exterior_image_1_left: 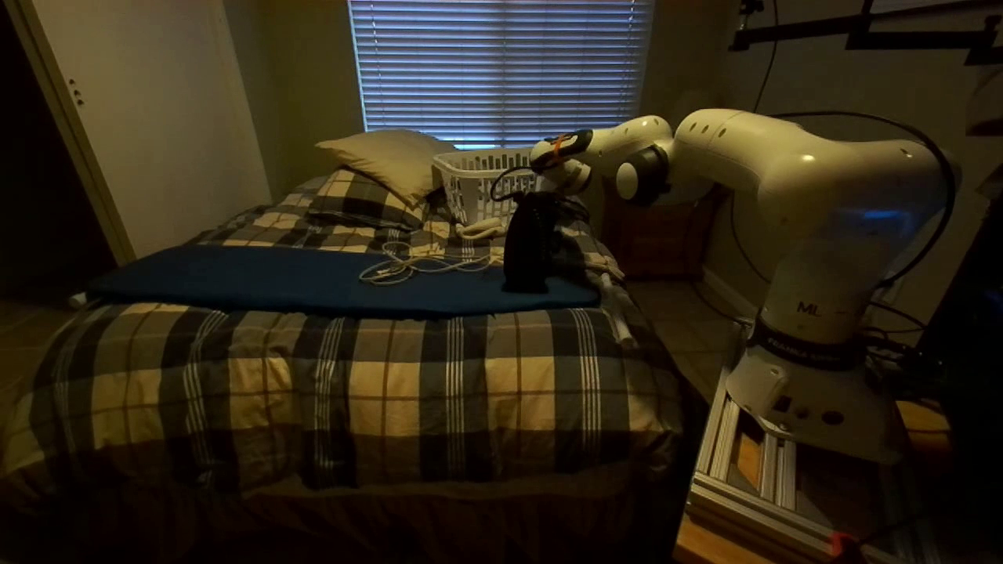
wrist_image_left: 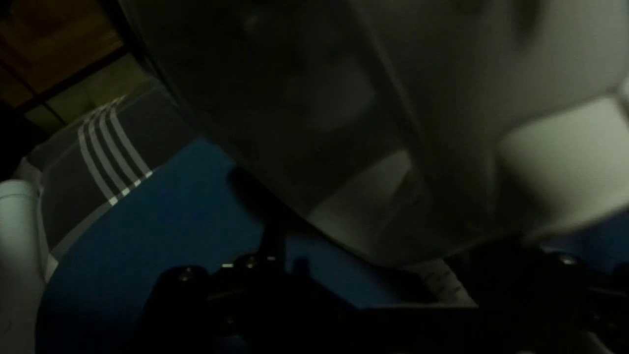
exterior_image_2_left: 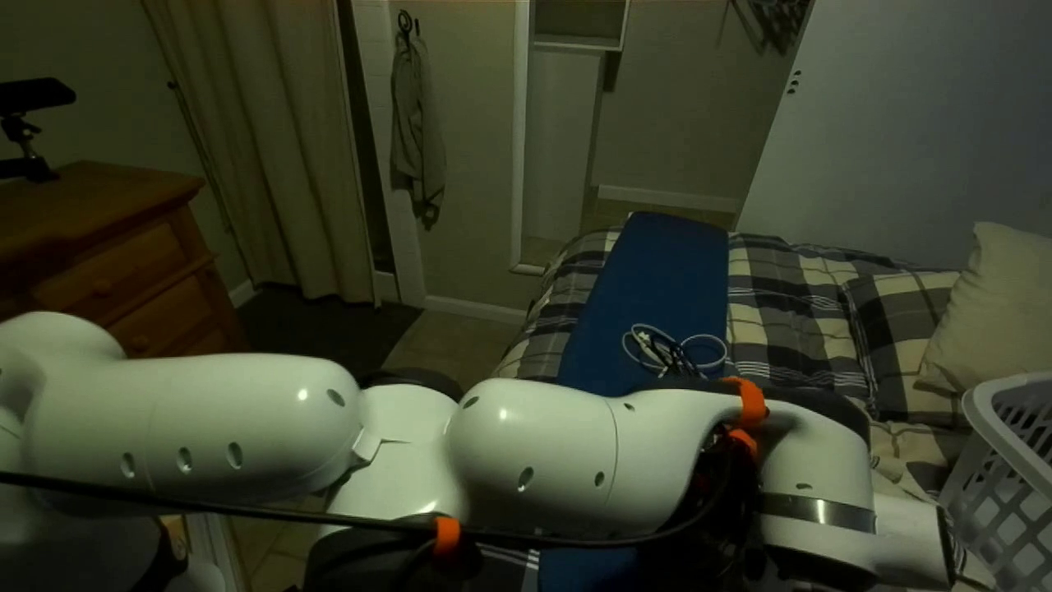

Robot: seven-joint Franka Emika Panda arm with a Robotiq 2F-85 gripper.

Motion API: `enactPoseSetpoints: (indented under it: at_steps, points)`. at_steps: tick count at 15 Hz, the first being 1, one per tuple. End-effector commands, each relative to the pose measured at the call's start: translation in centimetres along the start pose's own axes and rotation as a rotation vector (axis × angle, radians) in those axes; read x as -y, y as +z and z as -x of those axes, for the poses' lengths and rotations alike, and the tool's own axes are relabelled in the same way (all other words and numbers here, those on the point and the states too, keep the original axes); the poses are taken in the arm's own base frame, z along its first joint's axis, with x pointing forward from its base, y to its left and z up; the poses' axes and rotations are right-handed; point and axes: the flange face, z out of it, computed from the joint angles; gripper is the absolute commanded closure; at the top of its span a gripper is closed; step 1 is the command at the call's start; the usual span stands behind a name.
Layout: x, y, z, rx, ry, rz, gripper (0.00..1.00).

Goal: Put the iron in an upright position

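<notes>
The iron (exterior_image_1_left: 523,254) shows in an exterior view as a dark wedge standing on the right part of the blue ironing board, wide end down and narrow end up. In the wrist view the iron's pale body (wrist_image_left: 442,123) is very close and fills the upper middle and right. Its pale cord (exterior_image_1_left: 400,262) lies looped on the board and also shows in an exterior view (exterior_image_2_left: 674,349). My gripper (wrist_image_left: 395,248) has its dark fingers apart, at the iron's lower edge. Darkness hides whether they press on it. The arm hides the iron in an exterior view.
The blue ironing board (exterior_image_1_left: 258,274) lies across the plaid bed (exterior_image_1_left: 392,384). Its metal legs (exterior_image_1_left: 619,317) stick out at one end. A white laundry basket (exterior_image_1_left: 470,196) stands behind the iron, close to the wrist. A pale pillow (exterior_image_1_left: 384,153) lies beside the basket.
</notes>
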Motion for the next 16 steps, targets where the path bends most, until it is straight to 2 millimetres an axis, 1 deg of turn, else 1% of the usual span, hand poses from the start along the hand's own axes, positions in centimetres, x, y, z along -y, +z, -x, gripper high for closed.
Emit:
enactPoseSetpoints:
  at_steps: [1,4,9,11,13,16]
  points:
    - [0.2,-2.4,1.7,-0.122,-0.147,0.033,0.0]
    - [0.2,-4.8,3.0,-0.214,-0.273,0.066,0.0]
    - [-0.1,-9.7,6.3,-0.365,-0.47,0.12,0.0]
    - [0.0,-11.8,8.1,-0.426,-0.549,0.121,0.0]
    - [0.3,-13.7,10.3,-0.484,-0.63,0.126,0.0]
    - [1.1,-15.9,14.0,-0.572,-0.75,0.123,0.0]
